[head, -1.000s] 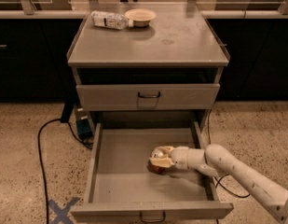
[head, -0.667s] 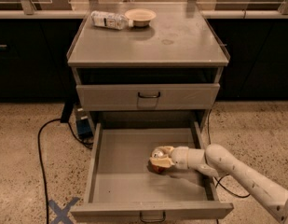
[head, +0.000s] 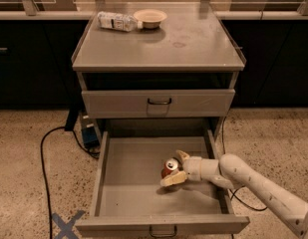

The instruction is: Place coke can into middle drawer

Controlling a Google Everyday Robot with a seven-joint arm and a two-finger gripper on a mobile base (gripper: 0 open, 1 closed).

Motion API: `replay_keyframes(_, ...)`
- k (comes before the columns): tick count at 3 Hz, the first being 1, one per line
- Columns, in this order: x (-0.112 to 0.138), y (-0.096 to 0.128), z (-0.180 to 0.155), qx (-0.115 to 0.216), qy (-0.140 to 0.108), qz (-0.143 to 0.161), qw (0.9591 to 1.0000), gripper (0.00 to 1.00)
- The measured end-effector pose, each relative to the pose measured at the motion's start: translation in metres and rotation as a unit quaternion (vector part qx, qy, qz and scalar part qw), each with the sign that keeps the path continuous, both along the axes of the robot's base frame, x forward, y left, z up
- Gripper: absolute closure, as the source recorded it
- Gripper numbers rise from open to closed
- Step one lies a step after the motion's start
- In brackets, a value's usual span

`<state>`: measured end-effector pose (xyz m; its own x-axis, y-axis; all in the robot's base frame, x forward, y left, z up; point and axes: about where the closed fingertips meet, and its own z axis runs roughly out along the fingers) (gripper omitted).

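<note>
Speckled floor and dark cupboards surround a grey metal cabinet (head: 158, 49), and its low drawer (head: 128, 193) is pulled fully out. The can (head: 169, 167) is inside this drawer, in the right half, over the flat floor of it. The gripper (head: 171, 169) reaches in from the right side, with one finger behind the can and one in front. The jaws are open around the can body. The can rests on the drawer floor.

I judge the can to be light, with thin walls that are stiff but easy to dent, so a hard squeeze is not needed. Its painted side is smooth and may slip. The best hold is on the middle of the body, across the width, not on the silver ends. If it is set down tilted, it could fall over and roll on the smooth metal floor.

Around it, the drawer's right wall is near the wrist, and the shut upper drawer (head: 158, 102) overhangs the back part, so the way out is up and toward the front. On the cabinet top lie a plastic bottle (head: 116, 21) and a bowl (head: 150, 18), well apart from the work. A black cable (head: 44, 148) and a blue tape cross (head: 66, 225) are on the floor at the left.
</note>
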<state>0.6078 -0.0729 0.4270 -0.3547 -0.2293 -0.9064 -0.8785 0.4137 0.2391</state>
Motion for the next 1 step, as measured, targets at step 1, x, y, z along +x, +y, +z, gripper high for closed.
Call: replay_keyframes(1, 0.0, 0.0, 0.0, 0.0, 0.0, 0.0, 1.0, 0.0)
